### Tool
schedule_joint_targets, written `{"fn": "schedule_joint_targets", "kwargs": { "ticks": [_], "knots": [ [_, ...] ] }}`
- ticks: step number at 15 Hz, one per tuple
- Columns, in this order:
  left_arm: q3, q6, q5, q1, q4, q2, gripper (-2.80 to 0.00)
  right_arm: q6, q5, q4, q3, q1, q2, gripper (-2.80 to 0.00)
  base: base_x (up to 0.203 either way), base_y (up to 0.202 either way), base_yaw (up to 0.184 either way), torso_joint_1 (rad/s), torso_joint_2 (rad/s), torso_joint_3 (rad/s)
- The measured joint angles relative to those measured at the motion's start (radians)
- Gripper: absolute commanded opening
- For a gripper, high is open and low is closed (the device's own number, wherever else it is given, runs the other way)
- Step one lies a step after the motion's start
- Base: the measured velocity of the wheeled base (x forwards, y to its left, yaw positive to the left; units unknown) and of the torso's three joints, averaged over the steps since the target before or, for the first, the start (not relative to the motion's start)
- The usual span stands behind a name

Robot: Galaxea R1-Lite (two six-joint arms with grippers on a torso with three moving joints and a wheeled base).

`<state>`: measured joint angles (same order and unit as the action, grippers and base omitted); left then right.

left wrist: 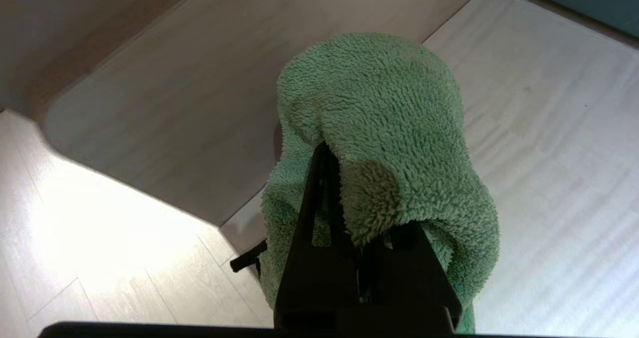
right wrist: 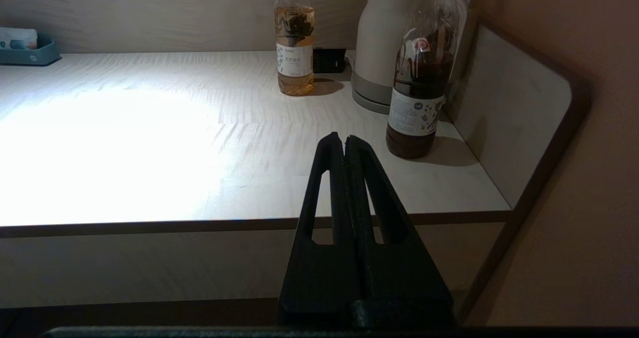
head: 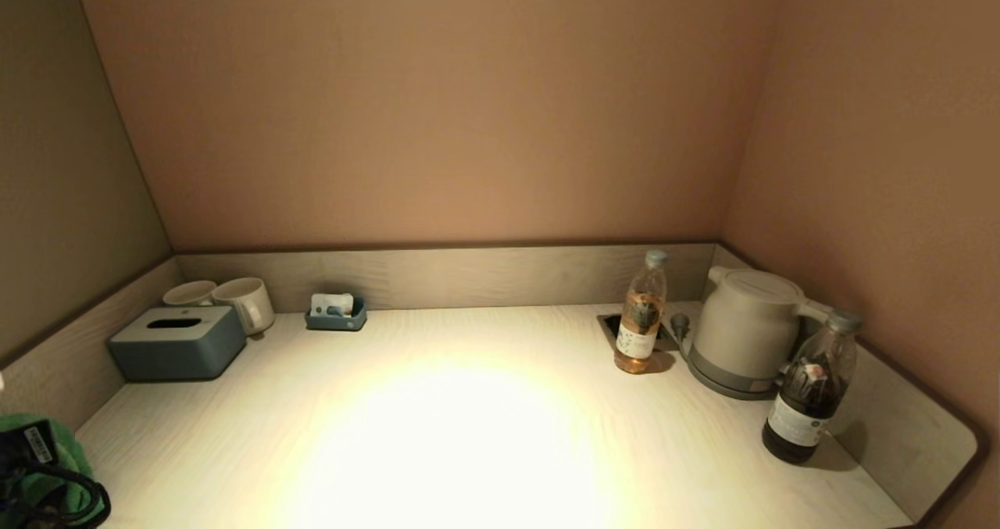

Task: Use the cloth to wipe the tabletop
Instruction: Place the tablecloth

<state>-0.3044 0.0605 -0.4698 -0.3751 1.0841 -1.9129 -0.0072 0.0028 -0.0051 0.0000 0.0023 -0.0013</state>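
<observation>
The green fluffy cloth [left wrist: 379, 128] hangs bunched over my left gripper [left wrist: 344, 178], whose fingers are shut on it. In the head view the cloth [head: 66, 466] and the left gripper [head: 31, 474] sit at the bottom left, at the near left corner of the pale wooden tabletop [head: 469, 435]. The cloth is above the tabletop's near left edge by the side wall panel. My right gripper [right wrist: 345, 141] is shut and empty, parked in front of the tabletop's [right wrist: 150, 143] near edge on the right. It does not show in the head view.
A grey tissue box [head: 178, 343], two white mugs [head: 242, 302] and a small blue tray [head: 337, 312] stand at the back left. A pale tea bottle [head: 641, 314], a white kettle [head: 742, 330] and a dark bottle [head: 812, 388] stand at the right. Low wall panels edge three sides.
</observation>
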Motion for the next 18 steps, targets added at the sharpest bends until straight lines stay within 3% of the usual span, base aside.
{"fn": "schedule_joint_targets", "kwargs": {
  "ticks": [4, 10, 11, 18],
  "knots": [
    [-0.007, -0.018, 0.042, 0.0, 0.123, -0.098, -2.8, 0.0, 0.0, -0.001, 0.0, 0.0, 0.0, -2.8, 0.0, 0.0, 0.0, 0.0, 0.0, 0.0],
    [0.003, -0.049, 0.051, 0.001, 0.27, -0.23, -2.8, 0.0, 0.0, 0.0, 0.0, 0.0, 0.0, -2.8, 0.0, 0.0, 0.0, 0.0, 0.0, 0.0],
    [0.005, -0.05, 0.051, 0.001, 0.276, -0.246, 0.0, 0.0, 0.0, 0.0, 0.0, 0.0, 0.0, -2.8, 0.0, 0.0, 0.0, 0.0, 0.0, 0.0],
    [0.005, -0.047, 0.054, 0.0, 0.277, -0.262, 0.0, 0.0, 0.0, 0.0, 0.0, 0.0, 0.0, -2.8, 0.0, 0.0, 0.0, 0.0, 0.0, 0.0]
  ]
}}
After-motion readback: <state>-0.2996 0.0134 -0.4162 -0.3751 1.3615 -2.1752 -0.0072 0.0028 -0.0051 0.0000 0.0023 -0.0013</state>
